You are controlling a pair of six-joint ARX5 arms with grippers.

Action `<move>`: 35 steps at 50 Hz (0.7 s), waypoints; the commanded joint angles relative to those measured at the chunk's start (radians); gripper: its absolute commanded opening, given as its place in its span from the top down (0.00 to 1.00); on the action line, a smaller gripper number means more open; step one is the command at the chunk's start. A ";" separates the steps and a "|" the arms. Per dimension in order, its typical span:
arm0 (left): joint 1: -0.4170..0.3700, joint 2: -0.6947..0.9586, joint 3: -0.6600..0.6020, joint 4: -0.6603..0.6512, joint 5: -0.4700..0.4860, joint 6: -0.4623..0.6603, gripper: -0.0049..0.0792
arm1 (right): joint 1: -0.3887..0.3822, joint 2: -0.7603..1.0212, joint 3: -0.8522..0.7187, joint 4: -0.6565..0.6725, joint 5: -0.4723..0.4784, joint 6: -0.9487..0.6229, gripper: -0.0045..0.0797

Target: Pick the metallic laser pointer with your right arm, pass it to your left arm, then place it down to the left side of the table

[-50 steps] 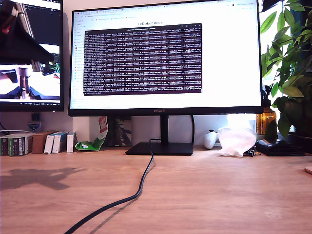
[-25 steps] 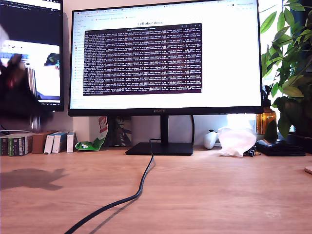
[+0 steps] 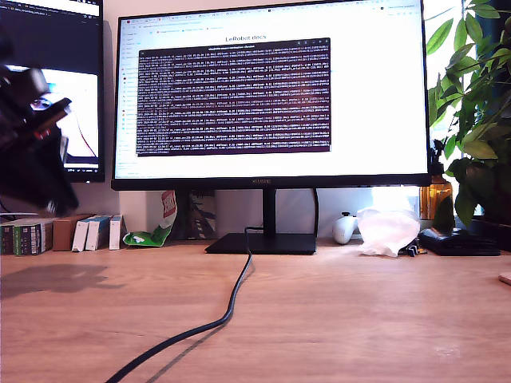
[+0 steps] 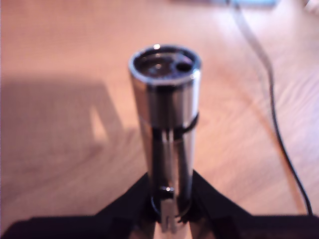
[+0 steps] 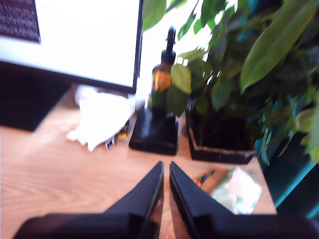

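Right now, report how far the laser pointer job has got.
Done, it seems: pickup and handover, since my second gripper is shut on nothing near the plant. In hand: my first gripper clamps the metallic laser pointer above the table. Left: lowering it onto the wood at the exterior view's left and letting go.

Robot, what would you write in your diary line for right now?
first gripper: shut on laser pointer, above table | second gripper: shut, empty, facing plant | pointer not yet placed
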 commanded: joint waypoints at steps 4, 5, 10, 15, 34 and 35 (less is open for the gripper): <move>0.004 0.088 0.115 -0.138 -0.026 0.027 0.97 | -0.003 0.003 -0.014 0.007 -0.010 0.001 0.96; 0.004 0.104 0.135 -0.162 -0.031 0.030 0.97 | -0.003 0.003 -0.014 0.007 -0.011 0.001 0.96; 0.004 0.166 0.219 -0.264 -0.052 0.035 0.97 | -0.003 0.003 -0.014 0.008 -0.014 0.001 0.96; 0.007 0.238 0.303 -0.380 -0.054 0.051 0.97 | -0.003 0.003 -0.014 0.010 -0.032 0.001 0.96; 0.007 0.421 0.417 -0.594 -0.098 0.079 0.97 | -0.002 0.003 -0.014 0.011 -0.064 0.001 0.96; 0.007 0.424 0.417 -0.601 -0.098 0.081 0.97 | -0.002 0.003 -0.014 0.012 -0.066 0.001 0.96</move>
